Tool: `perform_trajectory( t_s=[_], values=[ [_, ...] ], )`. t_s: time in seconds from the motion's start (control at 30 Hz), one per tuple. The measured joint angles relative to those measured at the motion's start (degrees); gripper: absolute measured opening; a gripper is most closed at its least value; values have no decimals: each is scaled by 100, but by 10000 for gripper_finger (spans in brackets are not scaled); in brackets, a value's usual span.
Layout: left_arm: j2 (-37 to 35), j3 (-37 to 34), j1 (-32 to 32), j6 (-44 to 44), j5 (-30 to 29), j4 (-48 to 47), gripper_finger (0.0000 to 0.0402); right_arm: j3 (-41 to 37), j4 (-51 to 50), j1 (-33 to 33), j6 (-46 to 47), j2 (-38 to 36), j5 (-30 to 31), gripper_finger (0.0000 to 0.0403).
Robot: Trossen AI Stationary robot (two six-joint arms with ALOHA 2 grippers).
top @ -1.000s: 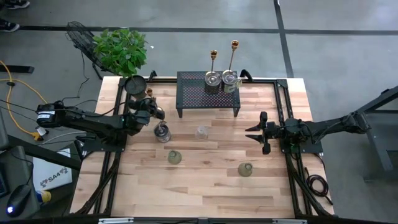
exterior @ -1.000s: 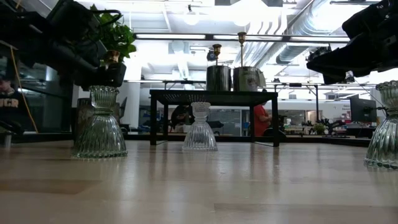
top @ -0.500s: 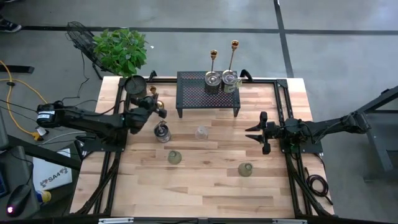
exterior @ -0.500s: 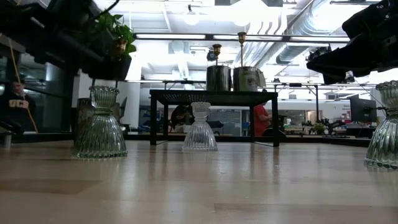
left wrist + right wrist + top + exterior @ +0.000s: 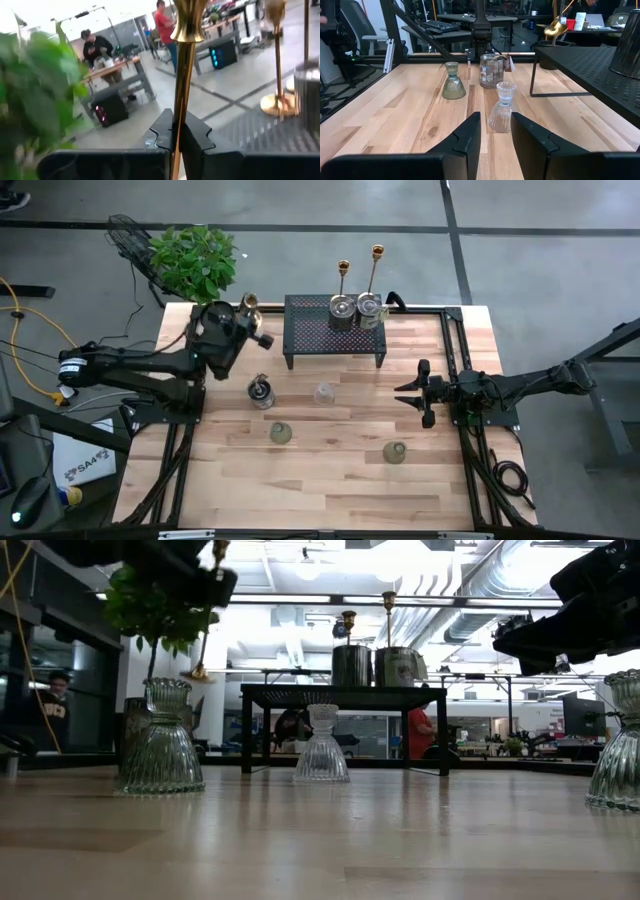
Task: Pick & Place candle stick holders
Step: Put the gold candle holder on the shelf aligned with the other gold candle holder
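Leaves of the green plant in the round black pot sit at the far left corner of the pale wooden table. Right next to the pot, the left gripper is up in the air, with its jaws clamped on the thin stem of a slim gold candlestick. From above you only see a small gold bit by the dark arm. The left wrist view shows the stem pinched between the two dark fingers, with the gold cup on top.

A silvery squat cup stands on the table near that arm. A greenish glass cup stands nearer the front. A clear ribbed glass cup stands in the middle. The low view shows the ribs on the glass cups, which the view from above does not.

Next comes the black mesh metal rack at the back of the table. Two shiny metal cups stand on it, touching. Two tall gold candlesticks stand just behind them.

Another greenish glass cup stands alone near the front right.

The right gripper waits low over the right side of the table. Its jaws are a little apart and hold nothing, which its own wrist view shows best
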Motion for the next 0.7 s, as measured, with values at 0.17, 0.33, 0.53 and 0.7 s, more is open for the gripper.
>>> perform_trajectory(
  t_s=[0.17,0.33,0.53,0.7],
  values=[
    [137,572,653,290,1374,-45,8,-1,0,0,0,0,-1,99],
    [608,1245,1311,47,2588,-499,8,-1,0,0,-1,0,1,99],
    [1455,2030,1955,-676,3964,-842,8,-1,0,0,0,0,-1,99],
    [2057,2543,2281,-978,4702,-833,8,-1,0,-1,0,0,1,99]
  ],
)
